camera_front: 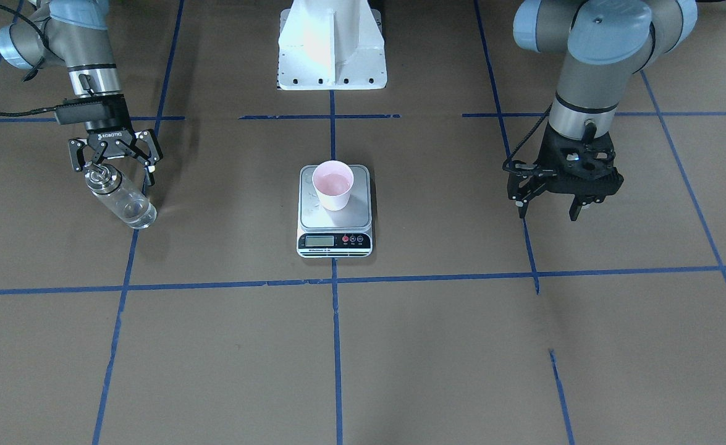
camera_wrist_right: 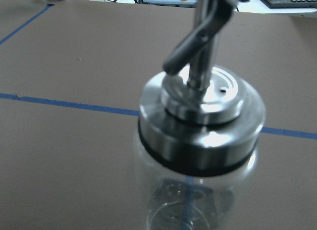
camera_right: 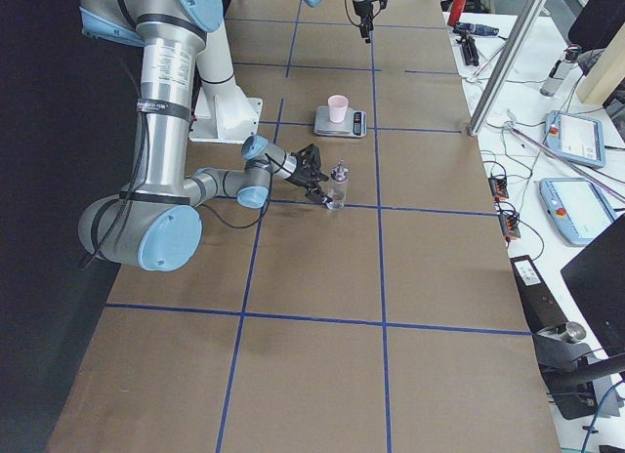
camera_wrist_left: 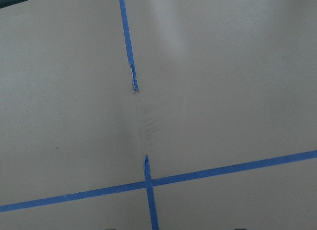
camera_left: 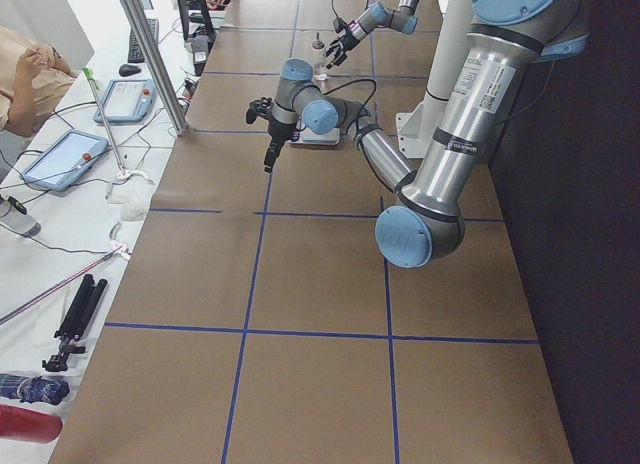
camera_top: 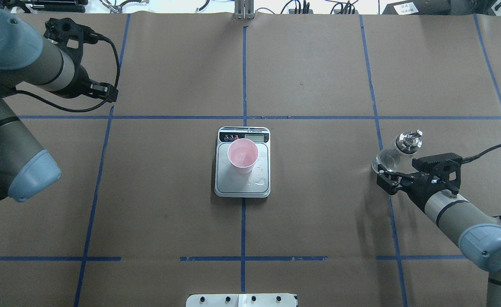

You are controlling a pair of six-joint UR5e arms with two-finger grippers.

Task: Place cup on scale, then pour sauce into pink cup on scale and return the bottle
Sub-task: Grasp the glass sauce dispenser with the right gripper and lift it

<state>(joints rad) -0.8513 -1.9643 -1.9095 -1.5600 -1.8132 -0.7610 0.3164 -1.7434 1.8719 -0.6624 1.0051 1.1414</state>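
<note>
The pink cup [camera_front: 333,184] stands upright on the scale [camera_front: 335,225] at the table's middle, with a little liquid in it; the overhead view shows the cup [camera_top: 242,155] on the scale's platform [camera_top: 241,185]. The glass bottle [camera_front: 125,201] with its metal collar and spout stands on the table on my right side, also seen from overhead [camera_top: 389,155]. My right gripper [camera_front: 114,170] is open, fingers spread just behind the bottle's top, not gripping it. The right wrist view shows the bottle [camera_wrist_right: 200,121] close up. My left gripper [camera_front: 548,210] is open and empty above bare table.
The white robot base [camera_front: 332,49] sits behind the scale. Blue tape lines grid the brown table. Small droplets lie on the scale's platform [camera_top: 259,183]. Beyond the table's far edge, a side bench holds tablets [camera_right: 576,141] and a metal post [camera_right: 508,58].
</note>
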